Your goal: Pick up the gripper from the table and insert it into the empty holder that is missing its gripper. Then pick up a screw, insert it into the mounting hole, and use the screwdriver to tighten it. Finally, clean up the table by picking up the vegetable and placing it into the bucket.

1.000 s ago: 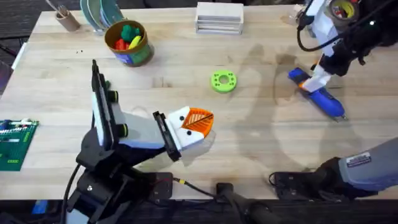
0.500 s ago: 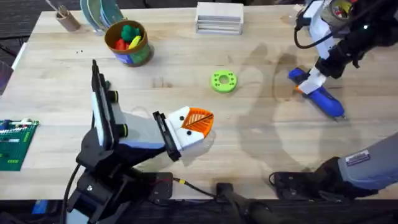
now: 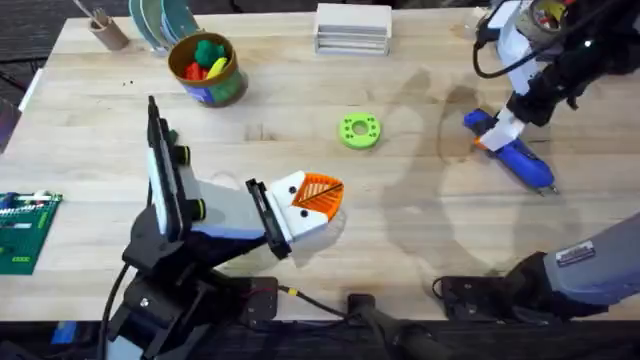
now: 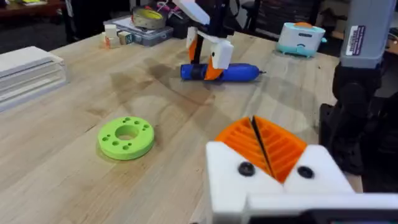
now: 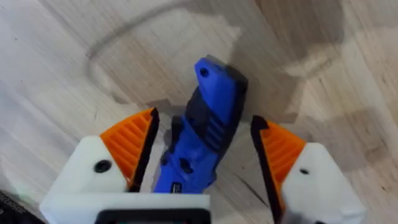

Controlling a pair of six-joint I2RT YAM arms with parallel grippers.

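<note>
The blue screwdriver (image 3: 515, 155) lies flat on the table at the far right. My right gripper (image 3: 497, 135) is lowered over its thick end and stands open. Its orange pads (image 5: 138, 144) straddle the screwdriver (image 5: 214, 87) with a gap on each side. My left gripper (image 3: 312, 200) rests near the table's middle front, shut, both orange wedges pressed together (image 4: 258, 140) with nothing between them. The bucket (image 3: 222, 85) stands at the far left, and a green vegetable (image 3: 208, 47) lies inside it among red and yellow toys. The loose gripper, the empty holder and the screw are out of view.
A bright green ring with holes (image 3: 359, 131) lies mid-table, between the two grippers. White boxes (image 3: 352, 28) are stacked at the far edge. A brown cup with sticks (image 3: 105, 28) and plates stand far left. A green circuit board (image 3: 25, 230) sits at the left edge.
My right wrist shifted slightly left and toward the near side over the screwdriver's thick end, then held still. The left arm and the screwdriver have not moved.
</note>
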